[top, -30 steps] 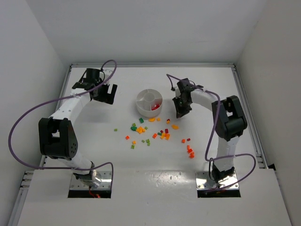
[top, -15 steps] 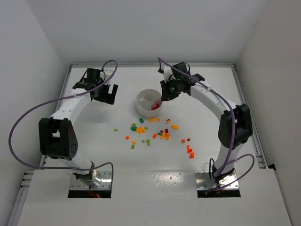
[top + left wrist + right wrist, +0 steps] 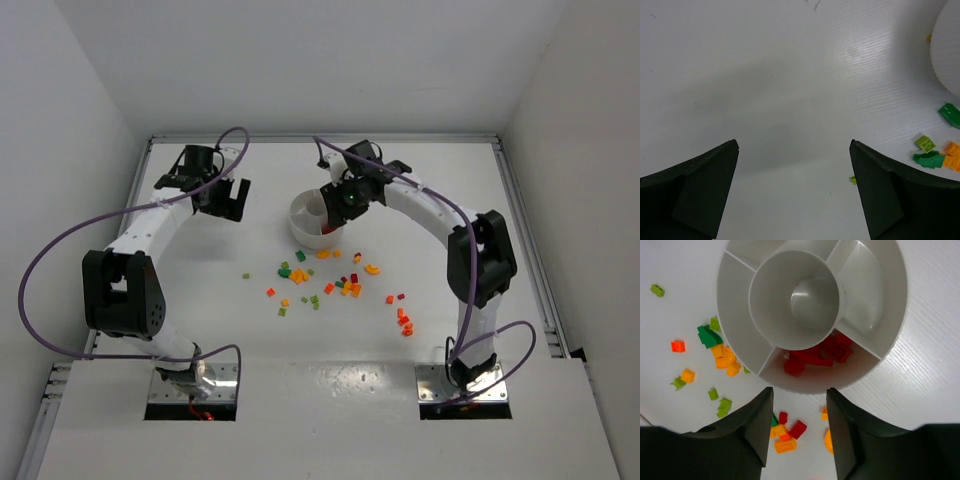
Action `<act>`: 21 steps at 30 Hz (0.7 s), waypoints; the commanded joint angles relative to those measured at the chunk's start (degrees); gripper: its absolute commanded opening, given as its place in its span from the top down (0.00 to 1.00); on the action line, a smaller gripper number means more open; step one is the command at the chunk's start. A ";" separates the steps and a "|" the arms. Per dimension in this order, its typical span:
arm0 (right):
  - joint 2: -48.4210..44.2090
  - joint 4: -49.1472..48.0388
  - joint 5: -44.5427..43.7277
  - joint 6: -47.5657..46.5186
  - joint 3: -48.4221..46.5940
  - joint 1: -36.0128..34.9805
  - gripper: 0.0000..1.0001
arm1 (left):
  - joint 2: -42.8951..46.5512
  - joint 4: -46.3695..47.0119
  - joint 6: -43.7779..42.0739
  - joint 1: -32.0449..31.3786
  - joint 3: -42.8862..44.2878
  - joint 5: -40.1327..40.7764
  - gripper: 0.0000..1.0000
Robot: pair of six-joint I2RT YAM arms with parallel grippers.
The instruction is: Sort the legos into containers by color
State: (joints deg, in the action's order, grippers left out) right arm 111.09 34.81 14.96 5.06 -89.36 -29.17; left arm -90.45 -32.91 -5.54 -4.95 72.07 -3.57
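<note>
my right pincer (image 3: pixel 800 402) hangs apart, empty, over the dish (image 3: pixel 867 295) wedge holding red legos (image 3: pixel 815 355); left pincer (image 3: pixel 794 147) gapes wide above the tabletop (image 3: pixel 790 75).

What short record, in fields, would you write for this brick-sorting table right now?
Dish: round white plastic divided dish, central cup empty
Sorted: small red plastic bricks in one wedge
Unsorted: red, orange, green bricks loose on table
Right hand: open, empty, above dish edge
Left hand: open, empty, apart from dish
</note>
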 commanded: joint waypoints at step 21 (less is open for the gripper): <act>-34.70 12.56 -7.94 -37.64 39.08 8.34 0.70 | -0.77 -4.18 -5.45 2.58 5.53 -8.90 0.00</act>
State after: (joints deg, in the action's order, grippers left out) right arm 79.40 43.09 4.67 -19.25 -53.21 -21.23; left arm -90.17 -34.74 -8.67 -2.85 74.74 -5.74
